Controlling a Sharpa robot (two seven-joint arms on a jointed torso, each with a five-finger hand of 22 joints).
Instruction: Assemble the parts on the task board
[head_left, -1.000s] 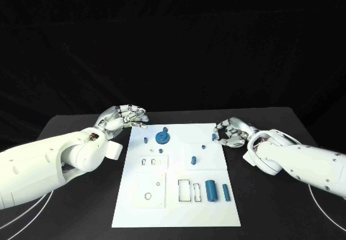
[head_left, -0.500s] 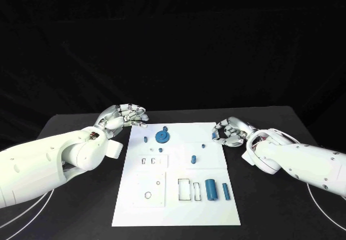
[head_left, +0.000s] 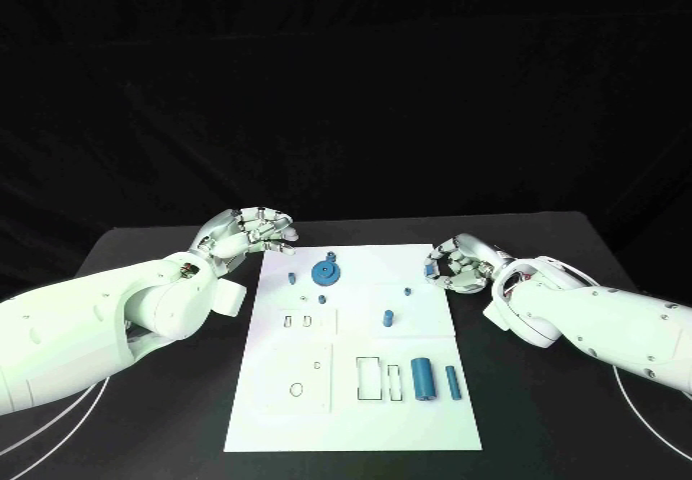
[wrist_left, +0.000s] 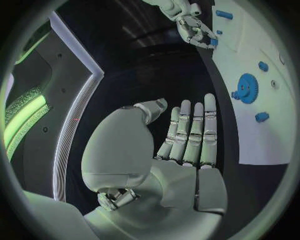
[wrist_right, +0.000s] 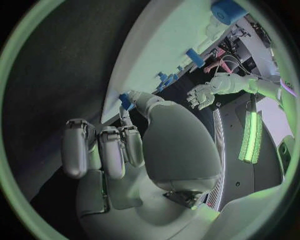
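While the white task board (head_left: 361, 400) lies in the middle of the black desk (head_left: 144, 260), most of its blue parts look to me as if they are waiting to be placed. The blue gear (head_left: 327, 272) sits near the board's far edge, a small blue peg (head_left: 387, 319) lies near the middle, and the large blue cylinder (head_left: 423, 379) and the thin blue rod (head_left: 453, 383) lie side by side toward the near right, just beside the empty rectangular slots (head_left: 378, 379). A few tiny blue pieces dot the far part of the board; I cannot tell whether they are seated or loose. Several outlined recesses on the left half stand open, so I judge the assembly barely begun, with nearly all of it left. My right hand (head_left: 459, 266) hangs at the board's far right edge, and my right wrist view shows a small blue part (wrist_right: 127, 101) pinched between thumb and a fingertip there, the other fingers (wrist_right: 100, 150) curled in. That piece is, I think, the step in hand. My left hand (head_left: 248, 234) is off the board's far left corner, over the desk; my left wrist view shows its fingers (wrist_left: 194, 135) stretched straight and side by side, holding nothing.
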